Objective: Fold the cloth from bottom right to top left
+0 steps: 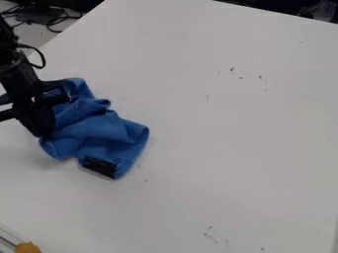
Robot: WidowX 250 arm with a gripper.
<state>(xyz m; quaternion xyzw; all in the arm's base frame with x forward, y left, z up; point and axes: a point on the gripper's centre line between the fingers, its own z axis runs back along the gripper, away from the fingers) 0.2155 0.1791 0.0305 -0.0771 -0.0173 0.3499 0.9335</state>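
Note:
The black gripper (43, 126) hangs down from the upper left, its lower end against the left side of the blue cloth (105, 129). The cloth lies crumpled on the left part of the table, with raised folds across its middle and one narrow part reaching up behind the gripper. At its lower end, the cloth has a black patch (99, 167) facing the camera. Part of the cloth's left side is hidden behind the gripper.
The white table (231, 128) bears small dark marks at the upper right and near the bottom. An orange object (27, 247) sits at the lower left corner beside a pale rail. Dark cables (49, 20) lie beyond the table's upper left edge.

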